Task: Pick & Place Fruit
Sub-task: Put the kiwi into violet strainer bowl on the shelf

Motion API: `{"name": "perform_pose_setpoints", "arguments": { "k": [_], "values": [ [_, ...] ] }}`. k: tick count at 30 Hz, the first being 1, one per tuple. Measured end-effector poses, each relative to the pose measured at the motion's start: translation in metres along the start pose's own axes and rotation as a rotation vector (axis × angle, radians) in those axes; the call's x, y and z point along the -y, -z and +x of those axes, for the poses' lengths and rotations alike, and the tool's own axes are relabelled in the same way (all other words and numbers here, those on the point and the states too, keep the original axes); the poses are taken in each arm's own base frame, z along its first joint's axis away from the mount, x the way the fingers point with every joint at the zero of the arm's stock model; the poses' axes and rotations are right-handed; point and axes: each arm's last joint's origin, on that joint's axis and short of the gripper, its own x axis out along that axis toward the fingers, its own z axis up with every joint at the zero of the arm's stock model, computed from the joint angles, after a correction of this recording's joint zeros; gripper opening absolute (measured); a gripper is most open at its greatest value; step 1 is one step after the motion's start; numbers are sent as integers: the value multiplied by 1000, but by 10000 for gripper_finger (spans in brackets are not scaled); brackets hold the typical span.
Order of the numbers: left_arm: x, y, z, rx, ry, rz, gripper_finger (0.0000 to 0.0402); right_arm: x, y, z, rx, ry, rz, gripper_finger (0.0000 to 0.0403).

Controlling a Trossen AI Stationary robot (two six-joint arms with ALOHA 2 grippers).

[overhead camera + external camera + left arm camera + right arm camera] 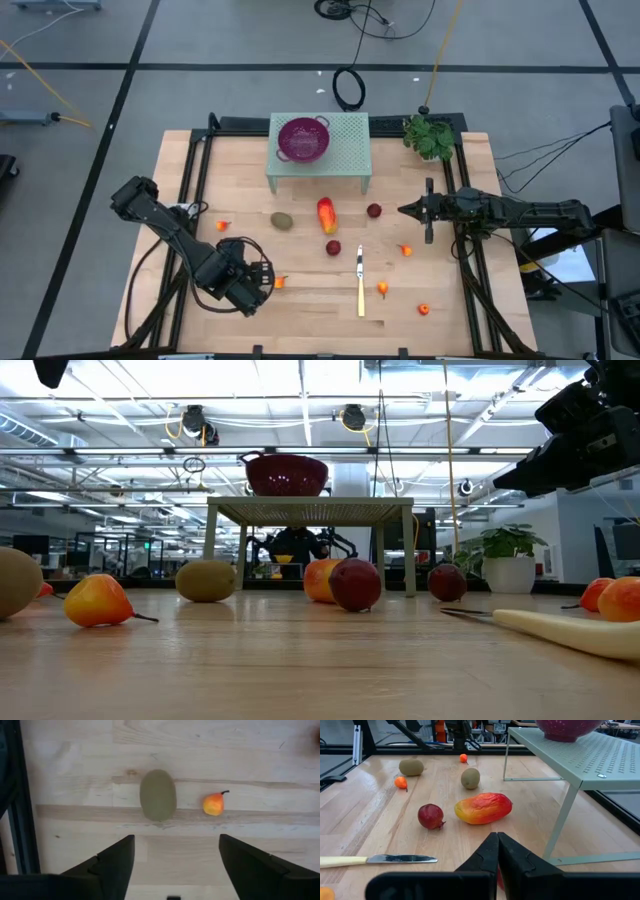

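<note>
**Operator:** Report handling properties, largest item first.

**Arm:** The red-orange-yellow oblong (483,808) lies at mid-table, just in front of the green perforated stand (320,150). I judge it light, rigid and smooth. I would grip it across the short axis at mid-length, since the tapered ends would likely slip.

Next, two brown-green ovals. One (158,794) lies on the table directly ahead of my left gripper (175,857), whose fingers stand wide apart and hold nothing. The other (282,220) sits just left of the oblong. Both look matte, so I expect fair friction. Grip across the narrow waist.

Then two dark red balls (373,210) (333,247), one to the oblong's right and one nearer the yellow-handled knife (360,285). Being round, they will probably roll if nudged, so close squarely over the centre.

Smallest are the tiny orange pieces, one (213,804) just beside the oval under my left gripper, others scattered towards the near edge. They are very light and easily knocked away. Pinch at the body, not the stem.

**Operator:** Right gripper? Any markings?

**Arm:** My right gripper (497,851) hovers at the right side with fingers pressed together, empty. I can read no brands, labels or writing anywhere.
</note>
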Motion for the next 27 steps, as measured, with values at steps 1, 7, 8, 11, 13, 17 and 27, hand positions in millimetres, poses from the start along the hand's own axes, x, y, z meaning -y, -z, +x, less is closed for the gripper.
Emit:
{"name": "perform_pose_setpoints", "arguments": {
  "k": [1,7,8,11,13,17,27],
  "values": [
    [0,0,0,1,-2,0,303,0,0,0,0,0,0,4],
    [0,0,0,1,-3,0,336,0,0,0,0,0,0,4],
    [0,0,0,1,-3,0,341,0,0,0,0,0,0,4],
    [0,0,0,0,-1,0,353,0,0,0,0,0,0,4],
    [0,0,0,-1,0,0,359,0,0,0,0,-1,0,4],
    [0,0,0,-1,0,2,362,0,0,0,0,0,0,4],
    [0,0,0,-2,1,2,363,0,0,0,0,0,0,4]
  ]
}}
